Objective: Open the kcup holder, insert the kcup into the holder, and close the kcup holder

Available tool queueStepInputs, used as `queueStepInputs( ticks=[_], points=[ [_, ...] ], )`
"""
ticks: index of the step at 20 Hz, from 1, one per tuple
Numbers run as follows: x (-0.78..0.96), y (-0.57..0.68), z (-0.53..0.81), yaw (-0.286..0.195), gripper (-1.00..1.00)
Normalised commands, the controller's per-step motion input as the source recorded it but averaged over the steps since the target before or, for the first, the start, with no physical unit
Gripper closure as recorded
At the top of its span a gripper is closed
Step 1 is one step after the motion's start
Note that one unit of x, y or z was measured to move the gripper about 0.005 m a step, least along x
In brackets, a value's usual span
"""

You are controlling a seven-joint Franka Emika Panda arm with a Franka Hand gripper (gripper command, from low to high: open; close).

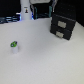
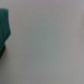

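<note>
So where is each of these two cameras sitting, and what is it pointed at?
Exterior view: off the arm, looking down across the white table at the kcup and the black kcup holder; a white post stands at the back; the pincer shows at the top edge.
Wrist view: on the wrist, facing the blurred pale surface, a teal shape at one edge; no tool identifiable.
Shared: probably only the table surface.

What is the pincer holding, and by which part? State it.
Cannot be told: the pincer's grip shows clearly in neither view. The kcup stands alone on the white table, apart from the kcup holder.
</note>
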Motion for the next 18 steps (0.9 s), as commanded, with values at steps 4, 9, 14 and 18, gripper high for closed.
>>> queueStepInputs(
  ticks=[4,9,14,18],
  points=[
    [-0.44,0.58,0.08,-0.175,-1.00],
    [-0.42,0.61,0.07,-0.184,-1.00],
    [-0.36,0.63,0.02,-0.198,-1.00],
    [-0.34,0.67,0.01,-0.195,-1.00]
  ],
)
